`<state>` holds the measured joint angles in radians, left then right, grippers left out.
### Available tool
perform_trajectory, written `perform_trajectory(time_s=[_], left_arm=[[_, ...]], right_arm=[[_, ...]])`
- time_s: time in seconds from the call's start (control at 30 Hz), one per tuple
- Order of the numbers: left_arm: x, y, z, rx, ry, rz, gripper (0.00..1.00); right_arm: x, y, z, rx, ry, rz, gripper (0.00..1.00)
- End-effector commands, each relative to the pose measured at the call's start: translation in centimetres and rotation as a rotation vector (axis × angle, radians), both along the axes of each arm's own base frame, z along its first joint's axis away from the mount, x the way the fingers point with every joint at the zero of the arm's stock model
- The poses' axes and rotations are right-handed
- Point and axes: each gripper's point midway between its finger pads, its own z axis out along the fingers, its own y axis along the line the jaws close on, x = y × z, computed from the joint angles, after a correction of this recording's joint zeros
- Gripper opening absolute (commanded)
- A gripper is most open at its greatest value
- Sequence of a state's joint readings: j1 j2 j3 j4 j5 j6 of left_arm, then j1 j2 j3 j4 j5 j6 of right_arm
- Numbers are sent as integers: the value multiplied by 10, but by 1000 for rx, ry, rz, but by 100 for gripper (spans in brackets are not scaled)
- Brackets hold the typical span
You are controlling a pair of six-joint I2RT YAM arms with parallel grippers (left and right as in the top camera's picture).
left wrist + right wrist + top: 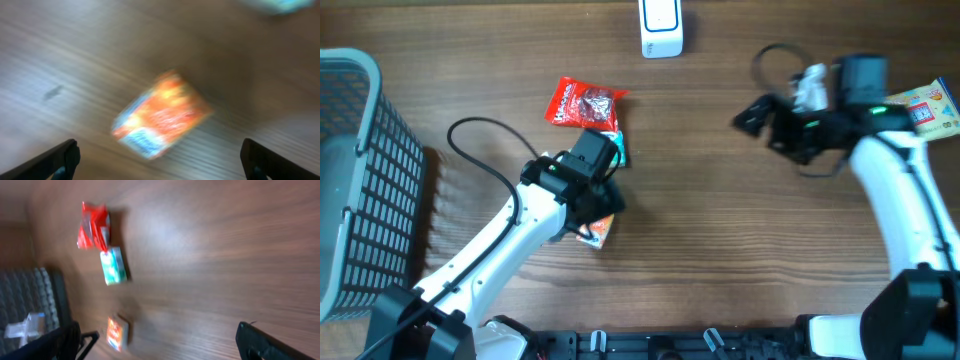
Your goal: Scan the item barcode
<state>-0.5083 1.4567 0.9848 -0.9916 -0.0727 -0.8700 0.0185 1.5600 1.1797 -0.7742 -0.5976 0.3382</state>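
Overhead. Wooden counter (pixel 720 230). White scanner (pixel 662 28) at the far edge, middle. Grey basket (pixel 360 180) at the left edge. Red packet (pixel 585 103) lies flat left of centre; green box (pixel 618 148) just beside it on the near side, partly under the left arm's wrist. Orange packet (pixel 599 232) nearer still, half covered by the left arm (pixel 510 240). Left fingers (pixel 612 200) hang above the counter between the green box and the orange packet. Right fingers (pixel 750 117) are right of centre, pointing left, nothing in them. A printed snack bag lies at the right edge.

Left wrist. Blurred. The orange packet (pixel 162 116) lies on the wood, tilted. Left fingers (pixel 60 161) stand wide apart at the two bottom corners, clear of the packet.

Right wrist. Blurred. Red packet (pixel 93 225), green box (pixel 113 266) just below it, orange packet (pixel 116 332) well apart, all on bare wood. Basket (pixel 30 300) at left. Right fingers (pixel 262 341) spread wide, holding nothing.
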Motion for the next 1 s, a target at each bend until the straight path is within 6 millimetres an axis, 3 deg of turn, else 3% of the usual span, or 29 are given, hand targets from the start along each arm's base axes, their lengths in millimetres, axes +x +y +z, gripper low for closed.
perform_trajectory(time_s=[0.0, 0.1, 0.2, 0.27, 0.33, 0.4, 0.43, 0.5, 0.57, 0.63, 0.7, 0.77, 0.83, 0.87, 0.97], left_arm=[[-21, 27, -16, 93, 74, 82, 100], [-37, 12, -47, -19, 121, 12, 100], [-42, -27, -69, -253, 98, -177, 99], [-43, -56, -69, -420, 56, -325, 90], [-48, -85, -58, -600, 42, -424, 73], [-44, -98, -49, -676, 14, -453, 65], [-39, -114, -34, -775, -30, -497, 62], [-21, -152, 4, -953, -172, -562, 61], [-15, -171, 22, -1001, -261, -617, 67], [3, -160, 26, -948, -291, -558, 66], [33, -117, 31, -810, -299, -423, 64], [58, -46, 23, -486, -287, -242, 64], [61, -9, 12, -303, -271, -166, 62], [57, -8, 4, -298, -247, -170, 62], [51, -44, -20, -431, -164, -237, 61]], right_arm=[[-11, 30, -32, -26, 73, -12, 100], [-17, 49, -39, -36, 77, 9, 100], [-17, 49, -39, -36, 73, 14, 100], [-17, 49, -39, -36, 75, 14, 100], [-19, 49, -40, -37, 82, 14, 100], [-20, 49, -41, -38, 87, 14, 100], [-20, 49, -41, -39, 88, 15, 100], [-22, 48, -42, -41, 101, 15, 100], [-28, 51, -41, -27, 112, 40, 100], [-33, 54, -40, -8, 126, 63, 100], [-33, 54, -40, -7, 128, 60, 100], [-33, 54, -41, -6, 132, 54, 99], [-31, 55, -40, 0, 136, 40, 100], [-31, 55, -40, 1, 133, 41, 100], [-32, 55, -40, -1, 135, 43, 100]])
